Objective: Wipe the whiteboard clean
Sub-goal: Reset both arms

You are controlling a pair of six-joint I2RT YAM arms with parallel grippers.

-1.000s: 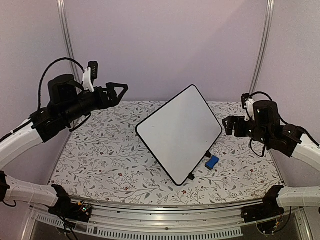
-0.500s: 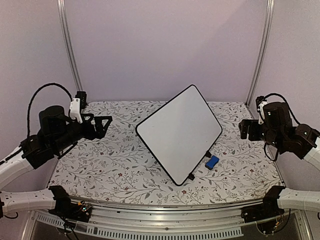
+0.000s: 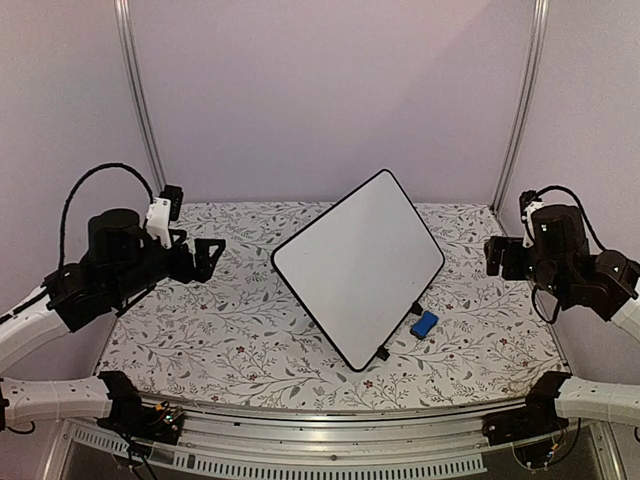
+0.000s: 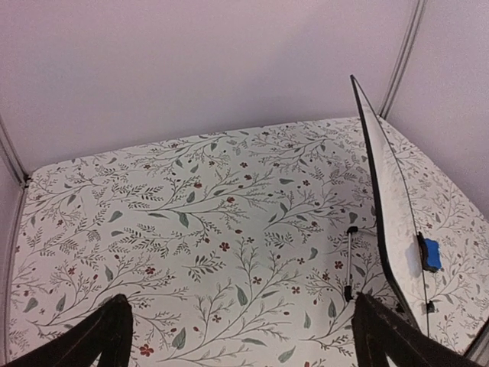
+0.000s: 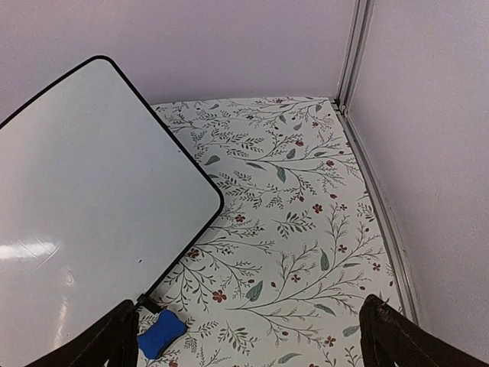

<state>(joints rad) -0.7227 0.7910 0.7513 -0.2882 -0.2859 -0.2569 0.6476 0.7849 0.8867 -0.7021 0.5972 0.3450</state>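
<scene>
Gloss marks the large, stiff, black-rimmed white whiteboard [image 3: 358,265] as slippery and probably light: steady its rim; left gripper [image 3: 212,258] and right gripper [image 3: 490,257] gape empty.

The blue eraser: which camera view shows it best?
The right wrist view: the blue eraser appears largest and whole, lying beside the whiteboard. The top external view shows the eraser whole but small. The left wrist view shows it only as a small blue patch beyond the board's edge.

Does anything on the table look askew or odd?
The whiteboard sits turned cornerwise on the table, propped up on a slant. Its face looks blank. The blue eraser lies beside its lower right edge.
</scene>
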